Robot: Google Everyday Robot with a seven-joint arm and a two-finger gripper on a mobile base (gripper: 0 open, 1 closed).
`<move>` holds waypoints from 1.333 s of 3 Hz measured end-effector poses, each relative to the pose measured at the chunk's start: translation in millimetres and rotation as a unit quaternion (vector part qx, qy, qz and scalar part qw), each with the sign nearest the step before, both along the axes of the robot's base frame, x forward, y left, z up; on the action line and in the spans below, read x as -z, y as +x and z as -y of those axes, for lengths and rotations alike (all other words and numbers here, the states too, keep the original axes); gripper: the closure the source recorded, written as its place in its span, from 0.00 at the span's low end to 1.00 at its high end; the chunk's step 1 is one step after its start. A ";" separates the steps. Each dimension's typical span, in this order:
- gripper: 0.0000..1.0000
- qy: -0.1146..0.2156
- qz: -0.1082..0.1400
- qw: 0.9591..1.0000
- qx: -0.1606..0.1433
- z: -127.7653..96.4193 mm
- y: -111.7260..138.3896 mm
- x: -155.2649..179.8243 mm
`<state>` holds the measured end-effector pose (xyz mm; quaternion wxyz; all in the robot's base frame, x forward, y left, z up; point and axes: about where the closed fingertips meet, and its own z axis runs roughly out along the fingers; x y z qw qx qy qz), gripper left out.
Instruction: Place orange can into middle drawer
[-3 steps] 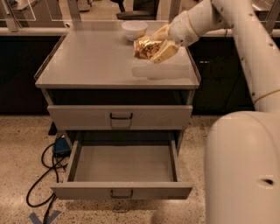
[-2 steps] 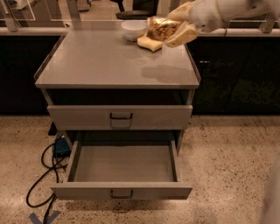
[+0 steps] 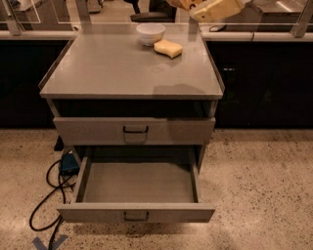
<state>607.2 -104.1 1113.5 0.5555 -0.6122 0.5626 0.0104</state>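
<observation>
Higher now than a moment ago, the gripper (image 3: 211,9) hangs over the cabinet's (image 3: 127,73) back edge, clamped on the orange can (image 3: 182,4), barely in sight. It looks light, thin-walled and slick, so grip its sides gently. Low in the cabinet, the middle drawer (image 3: 171,213) stands open.

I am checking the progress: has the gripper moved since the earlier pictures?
Yes. The gripper has risen: before, it hung low near the yellow sponge; now it sits at the view's top edge, well above the sponge.
</observation>
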 end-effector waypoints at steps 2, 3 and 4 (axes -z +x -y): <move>1.00 -0.029 -0.020 0.999 -0.001 -3.2 -6.3 15.6; 1.00 -0.039 -0.023 0.999 -0.012 -12.5 -18.5 24.9; 1.00 0.001 0.006 0.999 -0.052 -40.4 -46.5 49.0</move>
